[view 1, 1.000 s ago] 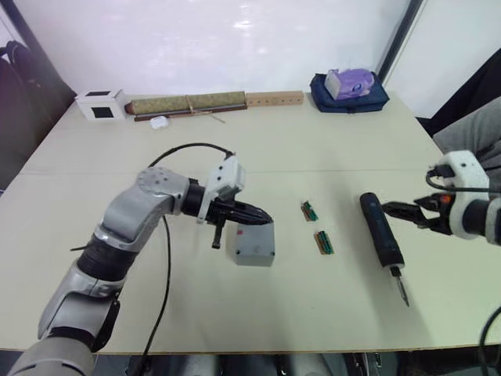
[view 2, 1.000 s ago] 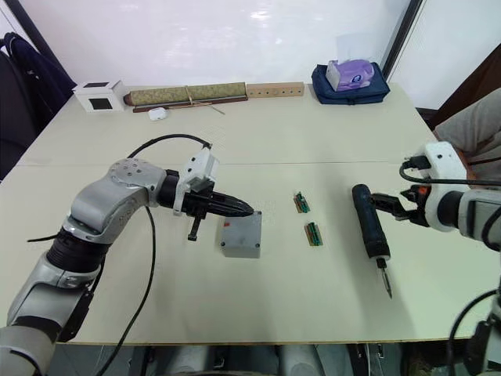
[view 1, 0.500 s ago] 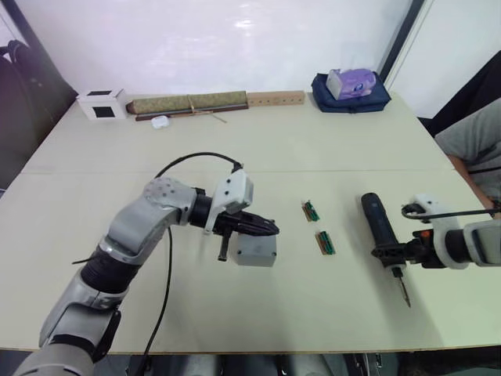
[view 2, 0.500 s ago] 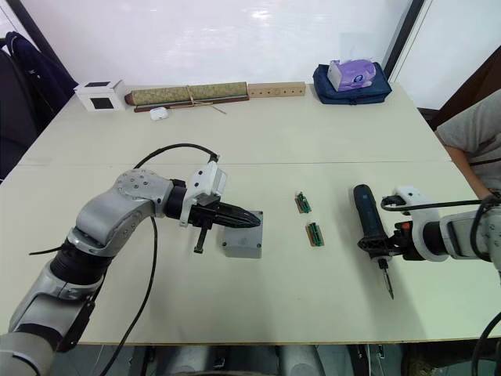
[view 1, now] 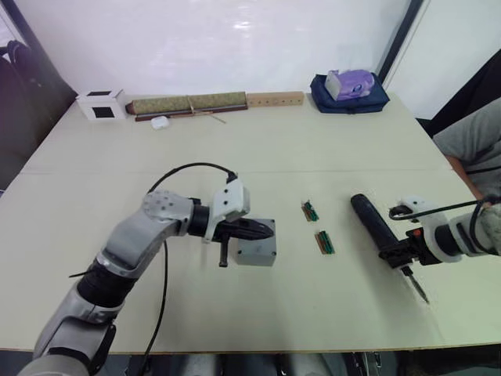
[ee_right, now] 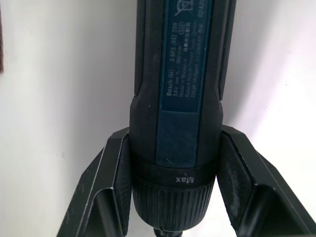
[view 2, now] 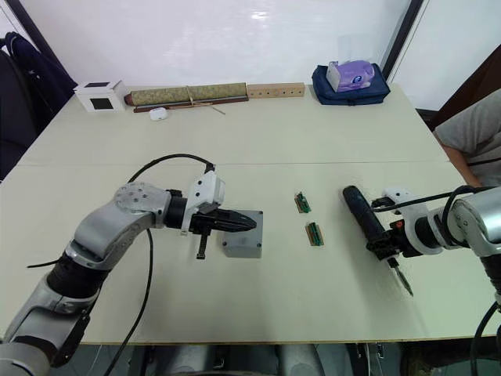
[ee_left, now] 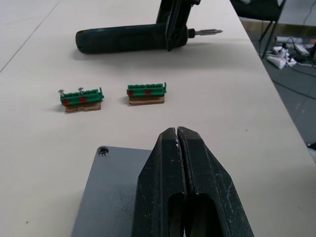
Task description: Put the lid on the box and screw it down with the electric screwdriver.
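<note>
Screwdriver (view 2: 368, 223) clamped between my right pincer (view 2: 389, 241) fingers near bit end; rigid, top-heavy, slick. Left pincer (view 1: 262, 229) closed, empty, over lid (view 1: 255, 249).

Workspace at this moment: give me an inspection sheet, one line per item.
Surface: pale table, seam across.
Job's things: grey lid seated on its box; electric screwdriver angled on the table.
Clutter: two green strips; wooden bars, white cube, blue pouch along the far edge.
Grippers: left gripper shut, over the lid; right gripper closed around the electric screwdriver near its bit end.
Cables: black cable looping over left arm.
Surroundings: person's sleeve at right.
</note>
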You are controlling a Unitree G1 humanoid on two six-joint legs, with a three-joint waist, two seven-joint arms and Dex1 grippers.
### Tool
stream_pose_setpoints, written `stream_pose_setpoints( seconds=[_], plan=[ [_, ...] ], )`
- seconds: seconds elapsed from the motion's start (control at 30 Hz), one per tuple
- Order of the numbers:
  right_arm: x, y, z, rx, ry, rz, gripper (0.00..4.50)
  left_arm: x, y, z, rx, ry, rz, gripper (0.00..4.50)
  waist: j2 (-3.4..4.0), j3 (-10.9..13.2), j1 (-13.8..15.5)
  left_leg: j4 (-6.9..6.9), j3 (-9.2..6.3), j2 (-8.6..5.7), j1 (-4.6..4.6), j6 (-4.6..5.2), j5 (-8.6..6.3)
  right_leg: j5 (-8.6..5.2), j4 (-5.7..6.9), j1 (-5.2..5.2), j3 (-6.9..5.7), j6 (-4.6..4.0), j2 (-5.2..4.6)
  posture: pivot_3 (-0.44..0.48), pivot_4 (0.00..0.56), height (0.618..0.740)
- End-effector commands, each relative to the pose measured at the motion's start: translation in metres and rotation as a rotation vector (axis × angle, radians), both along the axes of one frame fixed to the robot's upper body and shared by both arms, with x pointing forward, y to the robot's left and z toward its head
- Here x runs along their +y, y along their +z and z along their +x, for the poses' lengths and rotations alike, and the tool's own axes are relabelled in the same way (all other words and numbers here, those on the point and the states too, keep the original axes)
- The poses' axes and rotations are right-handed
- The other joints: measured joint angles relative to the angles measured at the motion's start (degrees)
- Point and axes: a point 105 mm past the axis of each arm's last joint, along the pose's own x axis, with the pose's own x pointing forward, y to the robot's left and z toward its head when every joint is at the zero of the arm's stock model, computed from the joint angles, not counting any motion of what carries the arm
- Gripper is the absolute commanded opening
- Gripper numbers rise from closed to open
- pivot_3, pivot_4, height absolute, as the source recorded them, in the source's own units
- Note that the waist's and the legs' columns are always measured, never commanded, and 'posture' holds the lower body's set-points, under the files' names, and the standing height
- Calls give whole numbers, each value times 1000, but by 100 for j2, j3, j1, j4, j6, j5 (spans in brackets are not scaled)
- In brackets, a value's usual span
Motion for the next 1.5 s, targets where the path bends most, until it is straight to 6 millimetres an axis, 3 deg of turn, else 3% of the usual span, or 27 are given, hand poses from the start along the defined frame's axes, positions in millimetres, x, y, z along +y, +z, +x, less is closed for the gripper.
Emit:
stream_pose_setpoints(
  seconds=[0.03,0.17,0.3,0.4,0.47,0.57,0.63,0.77,1.0,1.2,1.5],
  plan=[
    [-3,-5,-4,37,-4,-19,1785,-1,8,1,-45,17,-25,0,0,0,9,0,0,0,0,0,0,0,0,0,0,0,0,0,150,740],
    [-17,-1,6,-10,-49,-49,1785,4,7,5,-38,47,-27,0,-1,0,11,2,1,-2,0,0,0,0,-1,2,0,0,-3,0,150,740],
    [-22,38,45,-253,-47,-42,1785,16,4,12,-33,66,2,0,11,8,-32,11,11,-1,2,0,0,2,-4,4,4,-2,-3,0,150,740],
    [16,111,78,-654,48,235,1785,24,8,23,-22,88,8,0,39,22,-39,7,26,-5,-7,0,0,7,-1,-16,16,1,-2,0,150,740],
    [37,149,81,-889,75,338,1785,28,9,28,-11,90,14,0,42,25,-43,0,21,-3,-9,0,0,10,7,-23,15,7,4,0,150,740],
    [75,178,70,-1160,132,460,1785,31,9,31,4,76,33,0,44,24,-2,-31,7,0,-13,-3,2,8,12,-39,11,4,13,0,150,740],
    [96,187,56,-1321,136,564,1785,31,10,32,33,60,23,0,35,19,43,-63,2,-1,-17,-20,12,3,8,-50,4,-4,9,0,150,740],
    [141,168,30,-1270,180,856,1785,28,12,34,43,26,43,0,33,18,51,-59,-6,1,-59,-29,17,1,5,-76,-8,-9,-13,0,150,740],
    [186,136,15,-1214,238,890,1785,23,5,27,46,-35,96,0,35,18,-9,-39,5,-31,-85,-44,27,19,10,-101,4,21,-28,0,150,740],
    [201,120,17,-1201,278,857,1785,19,-18,22,10,-88,204,0,35,18,-18,-45,3,-19,-77,-45,28,18,13,-103,3,18,-7,0,150,740],
    [203,105,19,-1217,284,792,1785,13,-14,18,7,-88,184,0,35,17,-6,-44,3,-19,-75,-45,28,18,14,-100,4,18,-9,0,150,740]
  ],
)
